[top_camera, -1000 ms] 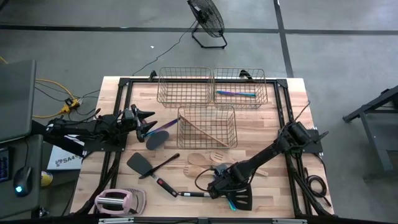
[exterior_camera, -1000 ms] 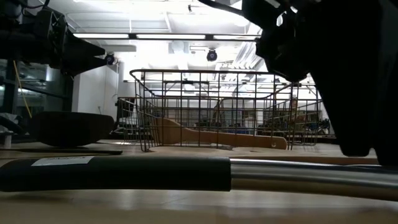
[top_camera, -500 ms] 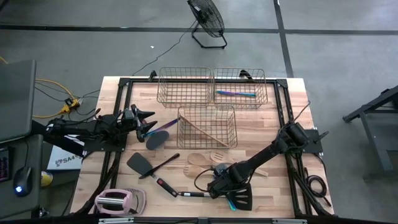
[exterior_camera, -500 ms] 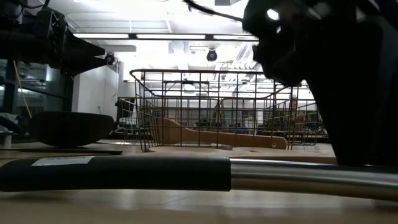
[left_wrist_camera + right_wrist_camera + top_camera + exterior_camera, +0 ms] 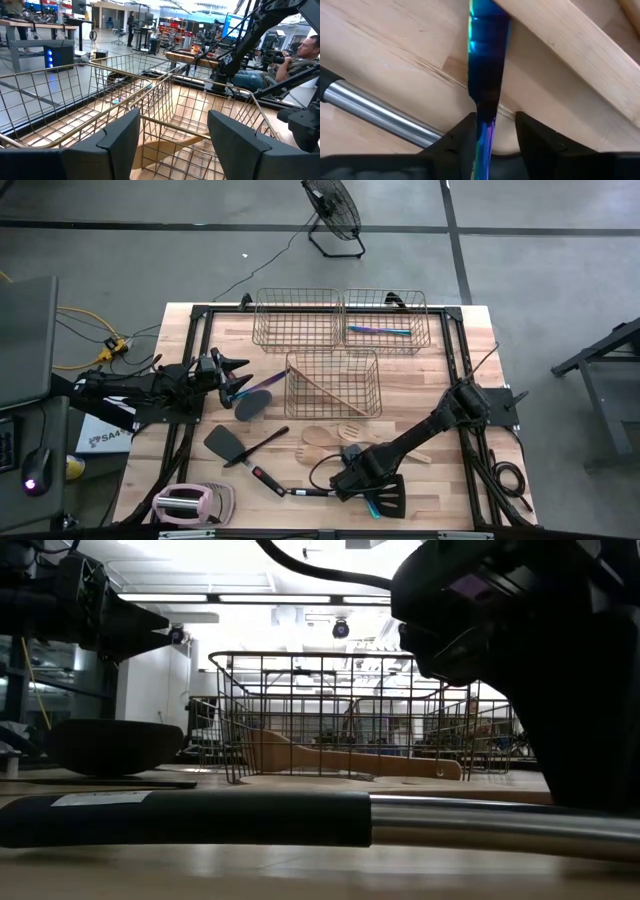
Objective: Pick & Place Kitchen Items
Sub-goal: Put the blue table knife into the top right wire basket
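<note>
1. Wooden boards make up the worktop [image 5: 420, 375], and the right gripper [image 5: 352, 476] is seen low at its front edge, a little lower and closer to the edge than one second ago.
2. In the right wrist view, the jaws of that gripper are seen on both sides of a thin purple-teal piece [image 5: 485, 75]; whether they are pressed on it yet cannot be told.
3. A pale wooden handle [image 5: 570, 45] is seen lying across the far end of that piece, and a shiny metal handle [image 5: 375, 112] lies just beside it. Only part of this is shown from above, where the jaws are hidden by the arm.
4. The left gripper [image 5: 232, 376] is held at the left side, unmoved, with its jaws spread wide over a black spoon [image 5: 252, 402].
5. Only the left wrist view shows people sitting in the room behind.
6. A wooden spatula [image 5: 335, 395] is seen lying in the middle basket [image 5: 332, 356], and more purple-teal pieces [image 5: 380, 330] in the back right basket [image 5: 387, 293].
7. A black spatula [image 5: 228, 445] is left on the worktop.
</note>
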Controlling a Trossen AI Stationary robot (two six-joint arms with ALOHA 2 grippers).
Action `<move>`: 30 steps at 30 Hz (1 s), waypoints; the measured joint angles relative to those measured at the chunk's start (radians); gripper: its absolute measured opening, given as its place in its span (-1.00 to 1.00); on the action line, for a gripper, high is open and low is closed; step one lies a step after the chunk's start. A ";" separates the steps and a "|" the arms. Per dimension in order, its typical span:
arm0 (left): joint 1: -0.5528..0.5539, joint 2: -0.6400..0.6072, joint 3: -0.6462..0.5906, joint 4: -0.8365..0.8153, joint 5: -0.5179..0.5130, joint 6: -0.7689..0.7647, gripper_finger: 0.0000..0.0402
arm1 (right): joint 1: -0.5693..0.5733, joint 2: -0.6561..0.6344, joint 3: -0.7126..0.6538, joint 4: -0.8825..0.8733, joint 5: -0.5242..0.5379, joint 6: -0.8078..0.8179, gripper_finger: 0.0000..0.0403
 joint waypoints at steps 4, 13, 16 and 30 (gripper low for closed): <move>0.000 0.000 0.000 0.000 0.000 0.000 0.15 | 0.000 0.001 0.000 0.000 -0.001 -0.018 -0.55; 0.000 0.000 0.000 0.000 0.000 0.000 0.15 | 0.000 0.002 0.000 0.006 -0.002 -0.031 -0.82; 0.000 0.000 0.000 0.000 0.000 0.000 0.15 | 0.000 0.002 0.000 0.008 -0.002 -0.041 -0.83; 0.000 0.000 0.000 0.000 0.000 0.000 0.15 | 0.001 -0.051 -0.002 -0.015 -0.109 -0.089 -0.84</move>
